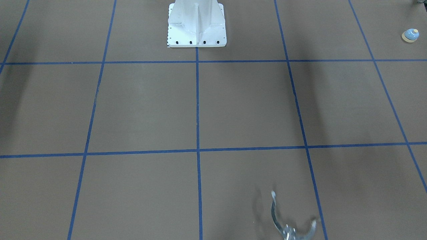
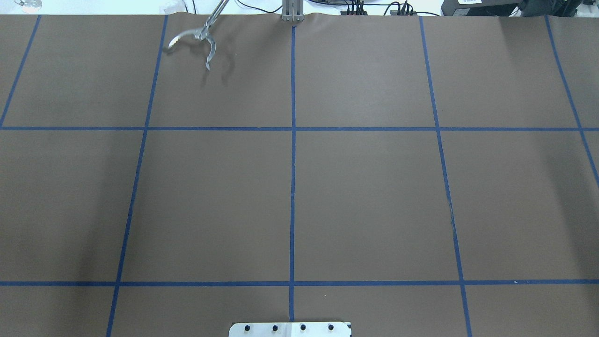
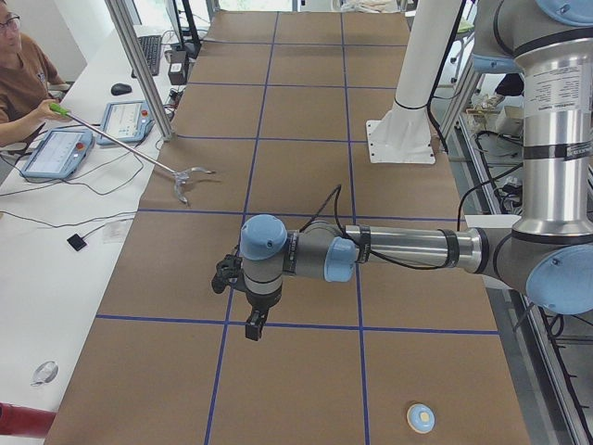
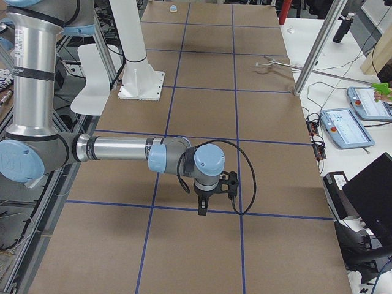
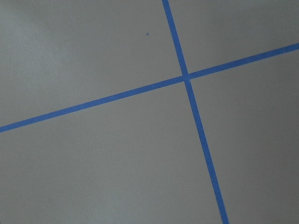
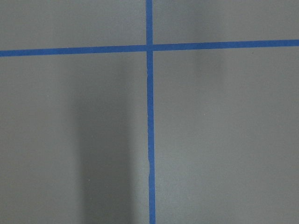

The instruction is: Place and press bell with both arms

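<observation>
The bell (image 1: 410, 35), a small light-blue dome with a cream button and a tan base ring, stands upright on the table (image 1: 140, 106), close to the corner at the robot's left end on the robot's side. The left arm (image 3: 408, 248), grey with light-blue joint caps, reaches level out over the table. Its black left gripper (image 3: 254, 326) points down, well apart from the bell. The right arm (image 4: 116, 149) is posed alike nearer the other end, with the right gripper (image 4: 202, 211) pointing down. Whether either gripper is open cannot be told.

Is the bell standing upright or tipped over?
Upright: the bell sits flat on its base ring, cream button on top.
</observation>
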